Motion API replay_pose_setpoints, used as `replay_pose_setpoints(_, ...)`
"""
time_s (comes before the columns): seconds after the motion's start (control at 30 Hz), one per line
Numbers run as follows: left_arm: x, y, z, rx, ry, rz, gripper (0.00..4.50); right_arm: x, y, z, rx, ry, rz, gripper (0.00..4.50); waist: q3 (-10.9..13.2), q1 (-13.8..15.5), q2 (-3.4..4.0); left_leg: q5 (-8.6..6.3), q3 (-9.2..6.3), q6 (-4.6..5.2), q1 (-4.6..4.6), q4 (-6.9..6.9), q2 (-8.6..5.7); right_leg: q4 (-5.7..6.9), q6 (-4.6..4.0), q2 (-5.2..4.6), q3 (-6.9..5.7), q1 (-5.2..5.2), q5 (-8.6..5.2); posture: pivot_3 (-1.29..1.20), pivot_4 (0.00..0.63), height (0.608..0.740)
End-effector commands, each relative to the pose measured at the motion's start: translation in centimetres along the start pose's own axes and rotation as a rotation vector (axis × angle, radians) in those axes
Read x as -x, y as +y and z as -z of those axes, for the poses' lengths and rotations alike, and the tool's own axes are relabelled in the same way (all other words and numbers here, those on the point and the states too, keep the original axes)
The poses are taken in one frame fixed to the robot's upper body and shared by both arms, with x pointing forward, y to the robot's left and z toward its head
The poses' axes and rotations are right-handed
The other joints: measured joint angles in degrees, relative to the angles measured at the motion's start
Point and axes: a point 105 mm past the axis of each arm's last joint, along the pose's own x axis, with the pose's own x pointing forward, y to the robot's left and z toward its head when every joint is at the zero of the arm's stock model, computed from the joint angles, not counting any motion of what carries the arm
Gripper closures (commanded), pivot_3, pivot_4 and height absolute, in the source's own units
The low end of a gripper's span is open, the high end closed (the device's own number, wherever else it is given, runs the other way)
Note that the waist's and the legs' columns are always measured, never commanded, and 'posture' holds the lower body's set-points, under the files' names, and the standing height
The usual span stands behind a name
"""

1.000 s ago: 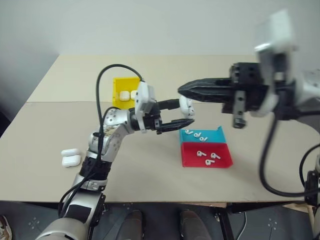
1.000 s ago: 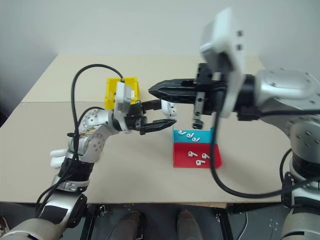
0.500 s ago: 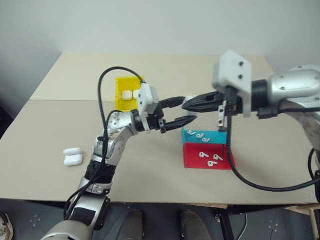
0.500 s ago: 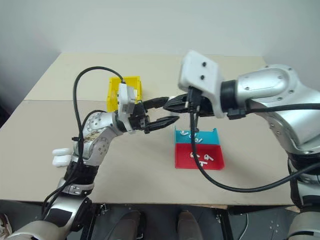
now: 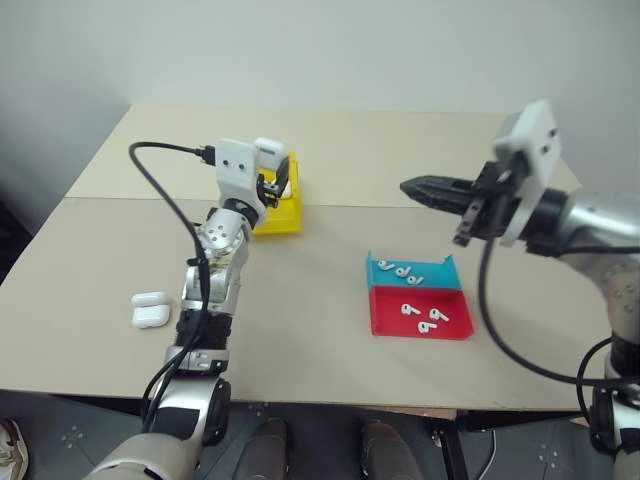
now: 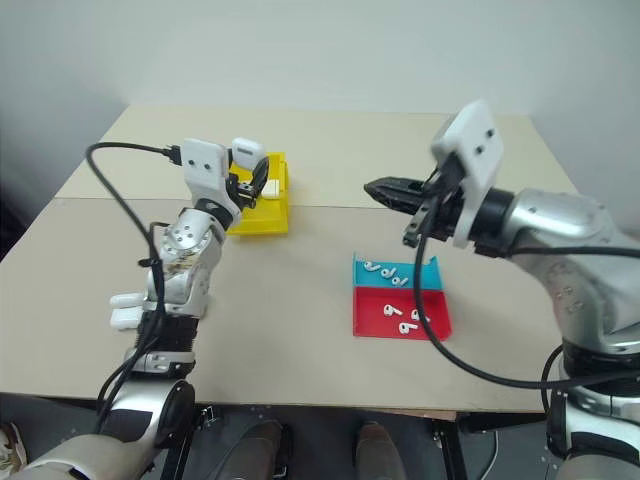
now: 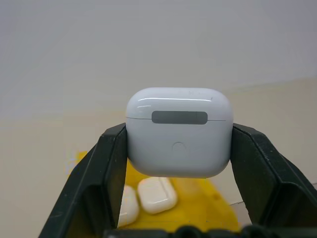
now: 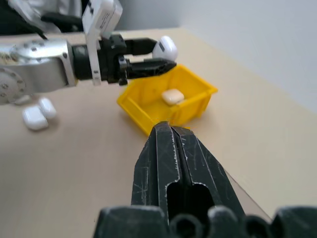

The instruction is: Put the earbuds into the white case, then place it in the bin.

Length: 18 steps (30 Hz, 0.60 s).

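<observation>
Left gripper (image 7: 178,163) is clamped on the white case (image 7: 179,132), one black finger (image 7: 106,168) on each side of it, lid closed, hinge side facing the wrist camera. It holds the case in the air over the yellow bin (image 5: 283,212), not inside it. The right wrist view shows this best: case (image 8: 165,48) sits at the fingertips above the bin's (image 8: 148,111) open top, clear of the walls.

The bin sits on the table (image 5: 320,330), far side, on the robot's left. At least two other cases (image 7: 156,195) lie on its floor, side by side.

Right gripper (image 8: 170,135) is empty, fingers pressed together with no gap. It hangs in the air on the robot's right, pointing across toward the left arm, above the table and well apart from the bin. It sits behind and above the tray (image 5: 420,310).

The tray is a shallow two-part one, blue half farther from the robot, red half nearer. Earbuds (image 5: 400,270) lie loose in the blue half, about three, and more earbuds (image 5: 425,316) lie in the red half, about three.

Two more cases (image 5: 150,310) lie on the table near the front left edge, touching or just beside each other, next to the left arm's elbow.
</observation>
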Motion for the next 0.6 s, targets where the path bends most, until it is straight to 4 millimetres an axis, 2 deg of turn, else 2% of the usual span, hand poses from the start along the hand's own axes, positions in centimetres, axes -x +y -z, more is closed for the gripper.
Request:
replay_pose_setpoints(0.03,-2.0,0.0,-0.9,0.005,-0.043,-0.048,1.72,-0.3,0.4,-0.8,0.076,-0.041,0.045,4.45,0.0,0.08,0.0,0.0,0.05,0.0,0.0,0.0,-0.02,-0.03,0.0,-0.01,0.0,0.02,0.0,0.0,0.15,0.74)
replay_pose_setpoints(0.1,-2.7,-0.6,0.4,-0.012,0.002,-0.029,1.72,-0.3,0.8,-0.9,0.078,-0.051,0.039,4.45,0.0,0.09,-0.01,0.0,0.24,0.0,-0.04,0.0,-0.05,-0.09,0.02,-0.03,-0.01,0.02,0.0,0.0,0.15,0.74)
replay_pose_setpoints(0.17,-3.0,-1.0,1.5,-0.045,0.039,-0.015,1.0,-0.2,1.3,-1.2,0.073,-0.067,0.018,4.5,0.0,0.11,-0.01,0.0,0.32,0.0,-0.04,-0.02,-0.05,-0.12,0.02,-0.03,-0.03,0.04,0.0,0.0,0.15,0.74)
replay_pose_setpoints(0.23,-3.2,-0.9,1.7,-0.044,0.044,-0.019,0.43,0.0,1.5,-1.2,0.078,-0.071,0.017,4.5,0.0,0.08,-0.01,0.0,0.34,0.0,-0.04,-0.04,-0.05,-0.14,0.02,-0.02,-0.04,0.03,0.0,0.0,0.15,0.74)
replay_pose_setpoints(0.3,-3.3,-0.5,1.5,-0.058,0.029,-0.031,0.06,0.3,1.4,-1.2,0.066,-0.071,0.024,4.5,0.01,-0.01,-0.01,0.0,0.34,0.0,-0.05,-0.04,-0.04,-0.13,0.02,-0.02,-0.04,0.03,0.0,0.0,0.15,0.74)
replay_pose_setpoints(0.47,-2.9,1.1,0.3,-0.105,-0.042,-0.079,0.06,0.7,1.6,-1.5,0.05,-0.092,0.032,4.5,0.01,-0.1,-0.01,0.0,0.33,0.0,-0.01,-0.04,-0.03,-0.05,0.01,-0.01,-0.04,0.03,0.0,0.0,0.15,0.74)
replay_pose_setpoints(0.6,-1.9,1.6,-1.3,-0.046,-0.11,0.031,0.06,0.8,2.1,-2.1,0.037,-0.134,0.011,4.5,0.0,-0.25,-0.01,0.0,0.33,0.0,-0.02,-0.05,-0.02,-0.07,0.01,-0.02,-0.03,0.04,0.0,0.0,0.15,0.74)
